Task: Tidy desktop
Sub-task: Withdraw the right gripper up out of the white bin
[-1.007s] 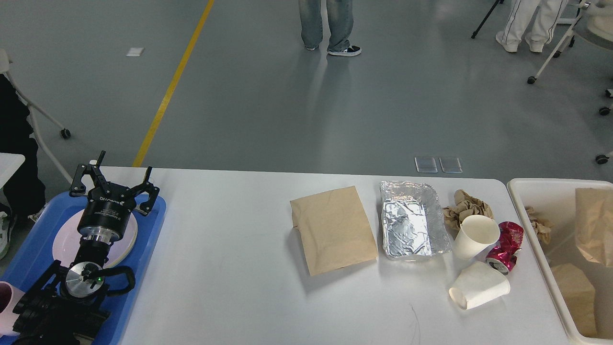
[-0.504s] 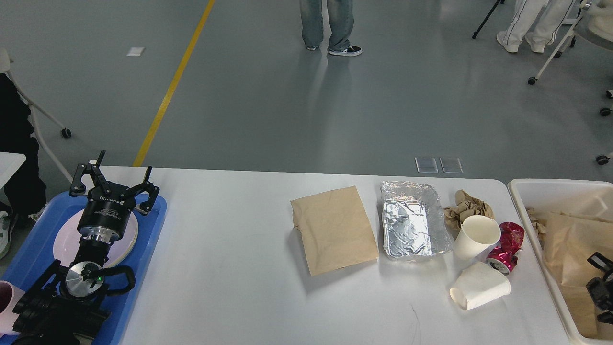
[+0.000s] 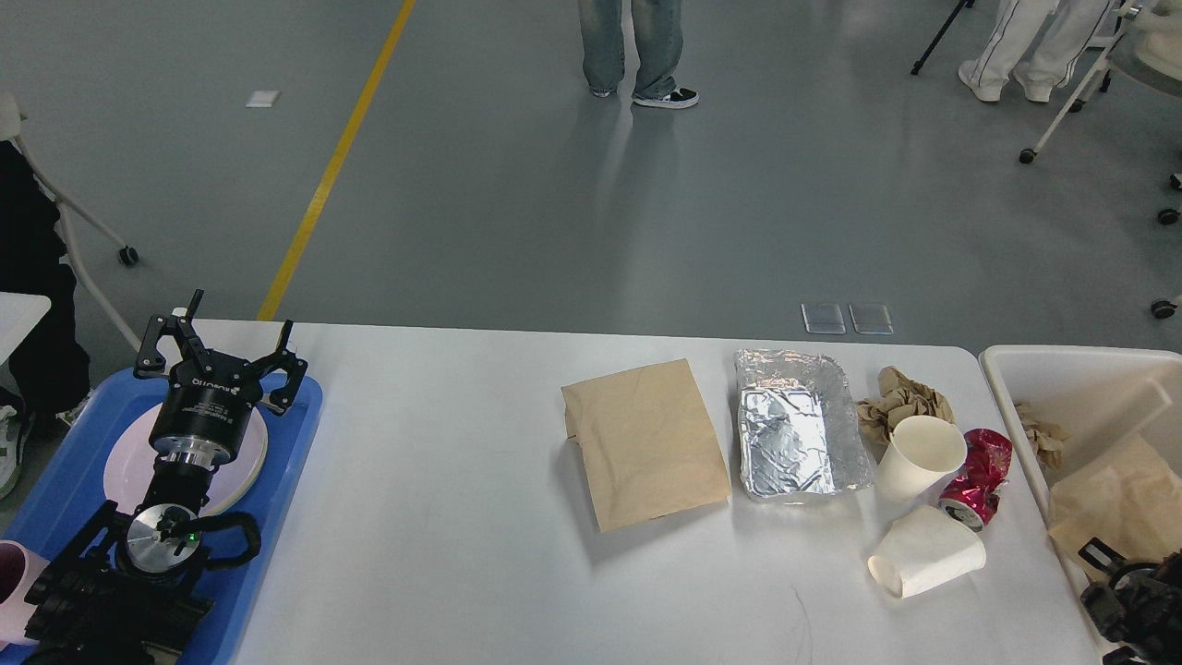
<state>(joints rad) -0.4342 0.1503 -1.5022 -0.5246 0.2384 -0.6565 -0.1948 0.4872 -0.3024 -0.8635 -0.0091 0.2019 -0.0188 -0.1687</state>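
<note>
- Left gripper (image 3: 220,344) hovering over the blue tray (image 3: 300,434) and its plate (image 3: 242,462), jaws spread, empty.
- Right gripper (image 3: 1131,605) dark at the bin (image 3: 1007,388) edge; cannot tell jaw state.
- Table (image 3: 443,517) carrying paper bag (image 3: 645,443), foil tray (image 3: 799,425), crumpled paper (image 3: 900,397), two cups (image 3: 919,457), crushed can (image 3: 979,476).
- Probably best: take the tipped cup (image 3: 926,552) nearest the bin, pinch across its wall gently, lift clear before swinging over.

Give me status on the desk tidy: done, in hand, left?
Done: brown paper already in the bin. In hand: cannot tell for the right gripper, dark at the bin edge; left gripper open above the blue tray. Left: paper bag, foil tray, two cups, crushed can, paper wad.
</note>
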